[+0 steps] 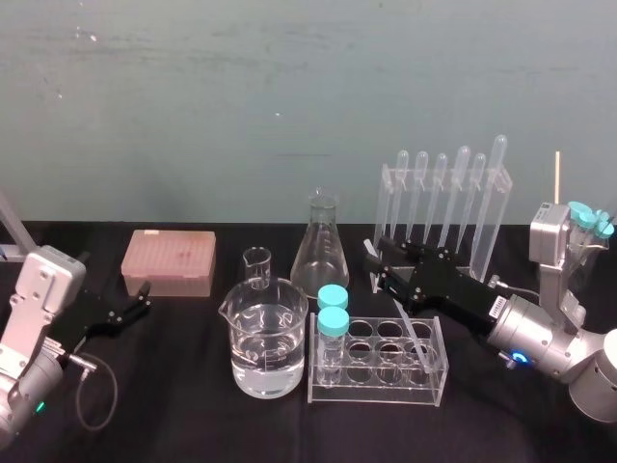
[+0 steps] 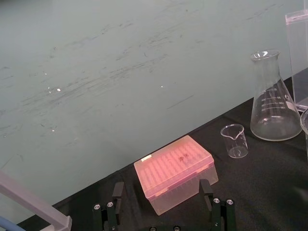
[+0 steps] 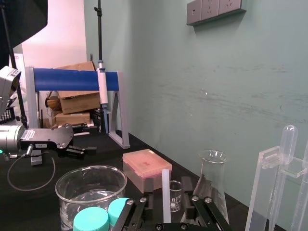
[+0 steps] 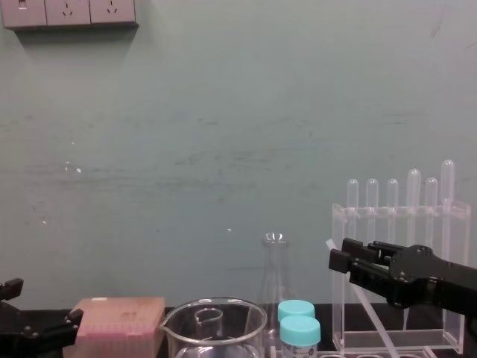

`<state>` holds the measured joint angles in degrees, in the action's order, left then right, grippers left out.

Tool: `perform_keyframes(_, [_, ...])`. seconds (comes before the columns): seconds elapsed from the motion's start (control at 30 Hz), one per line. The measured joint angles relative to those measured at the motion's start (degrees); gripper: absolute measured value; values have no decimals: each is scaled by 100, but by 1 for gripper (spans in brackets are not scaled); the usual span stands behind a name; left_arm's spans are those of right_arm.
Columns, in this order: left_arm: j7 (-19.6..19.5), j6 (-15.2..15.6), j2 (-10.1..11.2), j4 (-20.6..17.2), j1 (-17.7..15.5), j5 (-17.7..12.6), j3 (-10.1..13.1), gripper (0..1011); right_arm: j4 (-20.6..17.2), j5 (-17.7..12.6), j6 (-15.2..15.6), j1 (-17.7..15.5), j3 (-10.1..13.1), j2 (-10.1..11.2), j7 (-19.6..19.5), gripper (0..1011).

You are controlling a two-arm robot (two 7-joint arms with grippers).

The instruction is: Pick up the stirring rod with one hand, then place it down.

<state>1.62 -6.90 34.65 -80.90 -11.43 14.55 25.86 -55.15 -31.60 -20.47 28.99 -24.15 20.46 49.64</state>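
Starting nearest us, we saw the low clear acrylic tube rack with two teal-capped vials at its left end. The big round glass beaker of water stood just beside it. The thin, straight, translucent-white stirring rod had its foot in a well at the rack's right end and leaned up out of it. We judged that this lean kept its upper part clear of the table, where it could be grasped.

The black, angular right gripper reached in above the rack, its two blocky fingers parted on either side of the rod's upper length. In the right wrist view a gap showed on both sides, so it bracketed the rod without pinching it. We took this as letting go of the placed rod.

Off to the left, the left gripper rested low, fingers spread wide and empty. It sat near the pink plastic tip box, out of the way. Farthest back stood the tall clear pipette stand.
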Motion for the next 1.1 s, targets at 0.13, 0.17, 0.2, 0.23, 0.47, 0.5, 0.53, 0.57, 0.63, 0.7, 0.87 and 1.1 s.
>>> perform_keyframes(0.13, [0, 0, 0, 0, 0, 0, 0, 1000, -2, -3, -3, -2, 3, 0, 0, 471])
perform_keyframes(0.17, [0, 0, 0, 0, 0, 0, 0, 1000, -2, -4, -3, -2, 2, 0, 0, 490])
perform_keyframes(0.2, [0, 0, 0, 0, 0, 0, 0, 1000, -3, -5, -4, -3, 3, 0, 0, 531])
perform_keyframes(0.23, [0, 0, 0, 0, 0, 0, 0, 1000, -3, -5, -4, -3, 3, 0, 0, 567])
perform_keyframes(0.47, [0, 0, 0, 0, 0, 0, 0, 1000, -4, -9, -7, -4, 3, 0, 2, 789])
perform_keyframes(0.5, [0, 0, 0, 0, 0, 0, 0, 1000, -4, -9, -7, -4, 3, 0, 2, 817])
perform_keyframes(0.53, [0, 0, 0, 0, 0, 0, 0, 1000, -4, -9, -7, -4, 3, 0, 2, 844])
perform_keyframes(0.57, [0, 0, 0, 0, 0, 0, 0, 1000, -4, -9, -7, -4, 3, 0, 3, 863])
perform_keyframes(0.63, [0, -1, 0, 0, 0, 0, 0, 1000, -116, 8, -139, -41, 35, 7, -10, 929])
perform_keyframes(0.7, [0, -1, 0, 0, 0, 0, 0, 1000, -352, -48, -272, -115, 138, 10, -78, 976])
perform_keyframes(0.87, [0, 0, 0, 0, 0, 0, 0, 1000, -861, -144, -446, -275, 377, -2, -391, 1002])
perform_keyframes(1.1, [0, 0, 0, 0, 0, 0, 0, 1000, -1701, 587, -190, -656, 739, 113, -1850, 1002])
